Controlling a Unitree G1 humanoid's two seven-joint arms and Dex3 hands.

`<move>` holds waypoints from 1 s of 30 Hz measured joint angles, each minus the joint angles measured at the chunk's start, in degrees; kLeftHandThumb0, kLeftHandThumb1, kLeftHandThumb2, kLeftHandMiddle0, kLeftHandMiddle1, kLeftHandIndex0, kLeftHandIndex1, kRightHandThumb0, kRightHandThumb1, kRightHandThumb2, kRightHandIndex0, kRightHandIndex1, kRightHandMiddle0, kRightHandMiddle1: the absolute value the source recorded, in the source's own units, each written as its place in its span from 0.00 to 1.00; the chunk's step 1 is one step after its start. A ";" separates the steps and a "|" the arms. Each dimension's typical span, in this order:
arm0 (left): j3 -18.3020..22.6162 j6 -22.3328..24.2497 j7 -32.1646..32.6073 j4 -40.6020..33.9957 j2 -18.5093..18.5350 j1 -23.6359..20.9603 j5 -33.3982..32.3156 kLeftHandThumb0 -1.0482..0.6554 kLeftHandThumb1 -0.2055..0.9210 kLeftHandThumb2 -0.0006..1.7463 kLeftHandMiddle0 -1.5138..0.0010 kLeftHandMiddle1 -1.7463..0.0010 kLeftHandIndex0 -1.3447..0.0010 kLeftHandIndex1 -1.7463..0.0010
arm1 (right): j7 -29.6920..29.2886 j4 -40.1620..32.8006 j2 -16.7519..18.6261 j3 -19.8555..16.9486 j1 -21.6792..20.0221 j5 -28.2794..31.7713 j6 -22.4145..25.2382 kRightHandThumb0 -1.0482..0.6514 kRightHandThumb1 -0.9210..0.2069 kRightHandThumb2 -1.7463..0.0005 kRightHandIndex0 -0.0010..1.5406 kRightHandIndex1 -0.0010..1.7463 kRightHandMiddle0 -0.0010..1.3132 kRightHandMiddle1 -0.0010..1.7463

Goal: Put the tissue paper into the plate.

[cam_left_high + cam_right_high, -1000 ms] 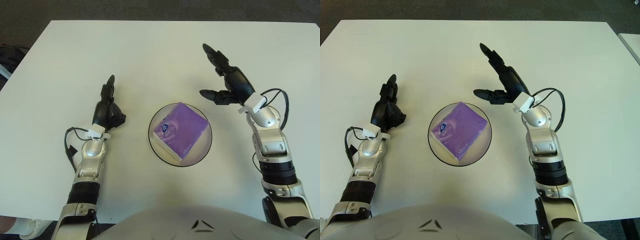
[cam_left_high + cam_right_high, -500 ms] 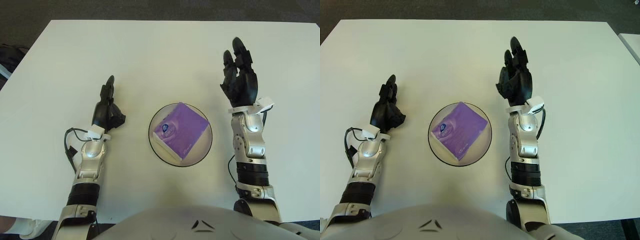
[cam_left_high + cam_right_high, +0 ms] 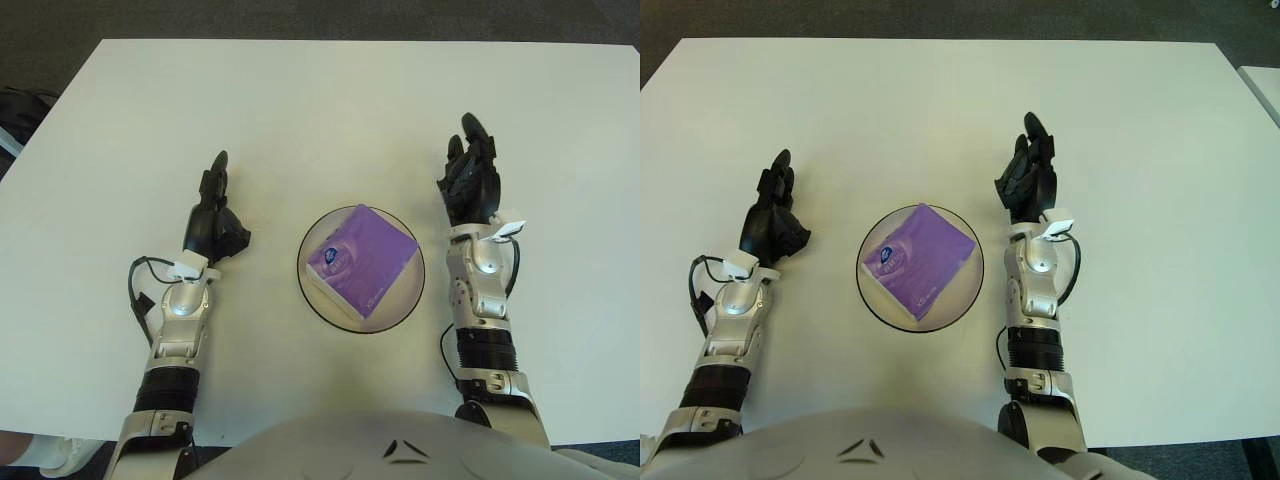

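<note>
the right robot hand (image 3: 470, 183) shows over the white desk (image 3: 300, 110), just to the right of the plate (image 3: 407, 290) and apart from it. its black fingers (image 3: 470, 130) point away from the robot's body, held loosely together and relaxed, and they grip nothing. its silver forearm runs straight back toward the lower edge of the view, with a thin black cable looping beside the wrist.

the left robot hand (image 3: 214, 215) shows on the other side, to the left of the plate and clear of it. one finger (image 3: 218, 170) reaches forward while the rest look partly curled under the palm; it holds nothing. a black cable loops out from its wrist as well.

between the two hands sits the round plate, dark-rimmed with a pale inside. the tissue paper (image 3: 362, 256), a purple packet with a small dark mark near its left corner, lies inside the plate, turned so that its corners point toward the rim. the packet fills most of the plate's middle, and neither hand touches it.
</note>
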 measured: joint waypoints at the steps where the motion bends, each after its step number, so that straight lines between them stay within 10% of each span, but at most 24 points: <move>1: 0.00 -0.07 -0.13 0.01 0.05 0.05 -0.08 0.08 1.00 0.70 0.93 0.99 1.00 0.86 | -0.45 0.42 0.03 0.06 0.40 -0.11 -0.27 0.19 0.00 0.44 0.15 0.05 0.00 0.36; 30: 0.19 -1.88 -1.42 -0.52 -0.09 1.29 -1.08 0.08 1.00 0.71 0.95 1.00 1.00 0.95 | -4.47 4.10 -0.01 3.20 3.83 -4.88 -4.80 0.20 0.00 0.45 0.13 0.03 0.00 0.30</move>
